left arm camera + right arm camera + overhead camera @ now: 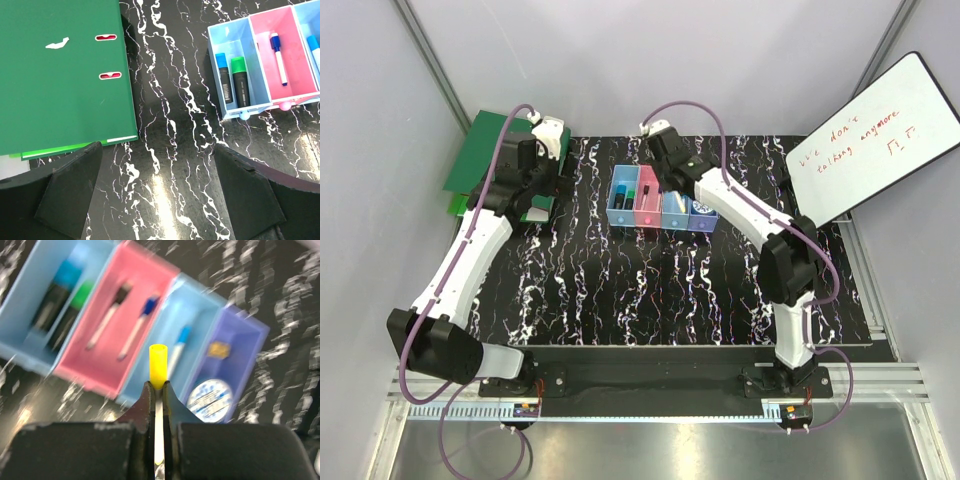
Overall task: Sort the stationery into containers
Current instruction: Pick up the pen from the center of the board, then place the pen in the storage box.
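My right gripper [158,387] is shut on a white pen with a yellow cap [158,365], held above the row of containers [660,208]. Under it lie the second light blue bin [197,305], holding a blue-capped pen [180,347], and the violet bin [245,340], holding a round blue-white disc [210,399]. Two pens lie in the pink bin [127,280], one black-capped [107,315] and one blue-capped [139,325]. The first light blue bin [235,35] holds a blue-capped marker [222,75] and a green-capped marker [240,80]. My left gripper [160,200] hangs open over bare tabletop, left of the bins.
A large green ring binder [60,70] lies at the table's back left, just beside my left gripper [545,190]. A whiteboard with red writing [875,140] leans at the back right. The black marbled mat [650,290] stretches toward the arm bases.
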Robot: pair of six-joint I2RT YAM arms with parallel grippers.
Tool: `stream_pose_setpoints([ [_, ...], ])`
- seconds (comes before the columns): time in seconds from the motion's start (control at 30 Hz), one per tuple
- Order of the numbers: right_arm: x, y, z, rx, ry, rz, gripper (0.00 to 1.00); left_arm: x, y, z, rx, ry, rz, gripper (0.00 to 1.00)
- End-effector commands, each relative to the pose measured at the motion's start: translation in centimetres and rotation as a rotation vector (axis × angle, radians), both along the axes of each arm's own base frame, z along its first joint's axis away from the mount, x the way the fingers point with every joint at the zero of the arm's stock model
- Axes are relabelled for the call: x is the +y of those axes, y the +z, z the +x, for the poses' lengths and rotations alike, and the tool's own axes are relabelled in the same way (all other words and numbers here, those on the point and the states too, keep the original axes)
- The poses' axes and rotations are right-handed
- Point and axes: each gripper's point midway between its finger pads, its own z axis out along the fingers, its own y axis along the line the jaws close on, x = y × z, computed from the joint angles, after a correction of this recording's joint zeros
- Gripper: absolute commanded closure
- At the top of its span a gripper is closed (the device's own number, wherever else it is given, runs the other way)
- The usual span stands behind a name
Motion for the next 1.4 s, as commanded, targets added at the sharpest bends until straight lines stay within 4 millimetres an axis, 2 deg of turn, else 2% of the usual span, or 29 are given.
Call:
stream_pose_setpoints([
  [0.0, -4.0, 3.9, 5.9, -0.184, -0.154, -0.06, 1.0, -0.6, 2.5, 0.3, -0.075, -0.036, -0.021, 0.01],
  [0.13, -5.2, 3.2, 8.1, -0.197, -0.188, -0.079, 1.0, -0.3, 2.7, 0.2, -0.075, -0.035, -0.003, 0.01],
  [0.33, -4.0, 1.7, 8.9, -0.174, -0.169, -0.044, 1.0, -0.2, 2.9, 0.3, -0.078, -0.033, 0.003, 0.01],
  [0.57, -2.6, 0.4, 9.1, -0.147, -0.154, -0.015, 1.0, -0.2, 3.0, 0.3, -0.077, -0.039, 0.01, 0.01],
  [1.0, -0.5, -5.6, 8.3, -0.033, -0.135, -0.017, 1.0, 0.0, 3.3, -0.1, -0.075, -0.049, 0.027, 0.01],
  [1.17, -0.7, -7.4, 8.1, -0.006, -0.136, -0.038, 1.0, 0.1, 3.5, -0.3, -0.08, -0.052, 0.035, 0.01],
  [1.2, -0.6, -7.6, 8.0, -0.003, -0.136, -0.039, 0.99, 0.1, 3.6, -0.3, -0.08, -0.051, 0.036, 0.01],
  [1.27, -0.6, -8.2, 7.6, 0.012, -0.13, -0.044, 0.86, 0.2, 3.6, -0.4, -0.08, -0.052, 0.037, 0.01],
  [1.37, -0.5, -8.5, 7.4, 0.02, -0.124, -0.045, 0.75, 0.1, 3.4, -0.4, -0.077, -0.053, 0.038, 0.01],
])
